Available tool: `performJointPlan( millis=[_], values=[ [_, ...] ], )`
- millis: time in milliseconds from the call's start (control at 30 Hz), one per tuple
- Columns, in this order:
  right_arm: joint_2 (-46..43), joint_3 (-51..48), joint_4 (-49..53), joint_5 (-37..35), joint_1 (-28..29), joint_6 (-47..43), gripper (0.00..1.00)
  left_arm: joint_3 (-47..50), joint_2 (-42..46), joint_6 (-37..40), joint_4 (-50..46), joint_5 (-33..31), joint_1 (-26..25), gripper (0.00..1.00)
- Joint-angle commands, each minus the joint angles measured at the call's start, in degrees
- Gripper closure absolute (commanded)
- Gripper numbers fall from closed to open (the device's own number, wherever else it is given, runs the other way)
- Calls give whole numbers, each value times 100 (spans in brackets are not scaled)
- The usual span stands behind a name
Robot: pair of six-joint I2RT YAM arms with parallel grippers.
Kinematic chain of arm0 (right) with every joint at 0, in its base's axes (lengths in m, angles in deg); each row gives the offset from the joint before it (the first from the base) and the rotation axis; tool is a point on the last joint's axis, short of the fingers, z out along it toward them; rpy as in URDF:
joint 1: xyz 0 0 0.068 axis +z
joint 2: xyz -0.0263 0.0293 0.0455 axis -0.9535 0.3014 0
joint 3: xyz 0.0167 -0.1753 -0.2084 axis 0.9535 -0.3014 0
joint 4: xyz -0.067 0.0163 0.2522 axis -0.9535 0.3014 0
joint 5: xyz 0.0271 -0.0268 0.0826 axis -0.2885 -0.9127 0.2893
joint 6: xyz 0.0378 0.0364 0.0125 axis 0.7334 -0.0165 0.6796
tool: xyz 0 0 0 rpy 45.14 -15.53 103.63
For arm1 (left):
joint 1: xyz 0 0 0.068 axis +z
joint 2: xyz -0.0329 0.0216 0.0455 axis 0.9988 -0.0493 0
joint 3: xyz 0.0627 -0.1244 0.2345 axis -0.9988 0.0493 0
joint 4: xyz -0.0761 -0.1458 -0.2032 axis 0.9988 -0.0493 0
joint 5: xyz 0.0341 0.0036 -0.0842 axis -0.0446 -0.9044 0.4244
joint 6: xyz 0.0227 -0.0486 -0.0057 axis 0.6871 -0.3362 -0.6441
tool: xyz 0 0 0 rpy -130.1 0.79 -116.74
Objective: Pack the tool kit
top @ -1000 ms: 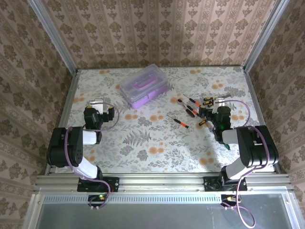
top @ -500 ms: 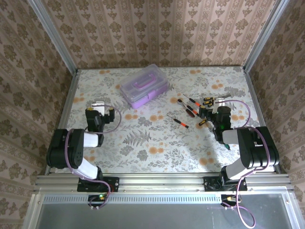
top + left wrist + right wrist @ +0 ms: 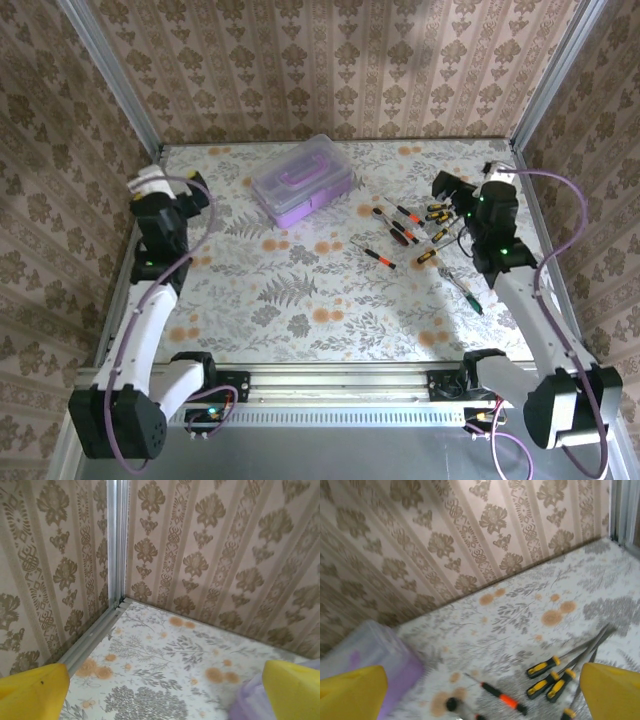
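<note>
table (image 3: 300,320): floral top | tool case (image 3: 301,180): clear-purple, lid down, back centre-left | left gripper (image 3: 161,692): fingers spread wide, empty, raised left of case | right gripper (image 3: 481,692): spread wide, empty, raised far right | screwdrivers (image 3: 408,224): loose on table, between case and right gripper

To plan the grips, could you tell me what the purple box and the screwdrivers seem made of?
The box looks like plastic: translucent lid over a purple base. The screwdrivers have thin grey shafts, probably metal, and black handles with yellow or orange bands, plastic or rubber, hard to tell.
</note>
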Motion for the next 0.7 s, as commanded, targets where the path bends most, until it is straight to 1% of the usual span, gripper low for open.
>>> performJointPlan(
  millis=[0, 33, 67, 100, 167, 233, 300, 367, 400, 467, 500, 567, 600, 667],
  values=[
    [-224, -516, 972, 1067, -182, 1442, 0, -64, 297, -1860, -1844, 315, 387, 0],
    [-258, -688, 783, 1452, -176, 1428, 0, 189, 426, -1969, -1394, 872, 621, 0],
    [-248, -784, 778, 1686, -139, 1434, 1, 363, 429, -1978, -942, 1442, 822, 0],
    [-235, -847, 820, 1827, -94, 1409, 3, 300, 374, -2062, -993, 1525, 892, 0],
    [-169, -967, 900, 1954, 67, 1257, 4, -85, -7, -1956, -1263, 1487, 819, 1],
    [-108, -1001, 1032, 1809, 273, 1107, 4, -527, -497, -1716, -1460, 1394, 580, 3],
    [1, -968, 1101, 1676, 508, 945, 3, -1142, -1144, -1241, -1719, 1210, 190, 3],
    [189, -875, 1110, 1645, 714, 776, 1, -1945, -1995, -656, -2083, 868, -275, 5],
    [276, -814, 1121, 1644, 776, 731, 1, -2307, -2364, -414, -2258, 640, -475, 4],
    [459, -669, 1170, 1674, 868, 669, 1, -3078, -3165, 122, -2489, 546, -721, 3],
    [545, -602, 1194, 1672, 918, 627, 1, -3537, -3605, 362, -2636, 621, -798, 2],
    [693, -505, 1139, 1577, 997, 526, 0, -4481, -4456, 842, -2987, 1170, -850, 1],
    [780, -425, 1143, 1387, 1025, 510, 0, -5123, -4936, 1061, -3298, 1402, -863, 3],
    [1047, -215, 1134, 1186, 1032, 499, 0, -6237, -5855, 1389, -3837, 1653, -897, 2]
  ],
)
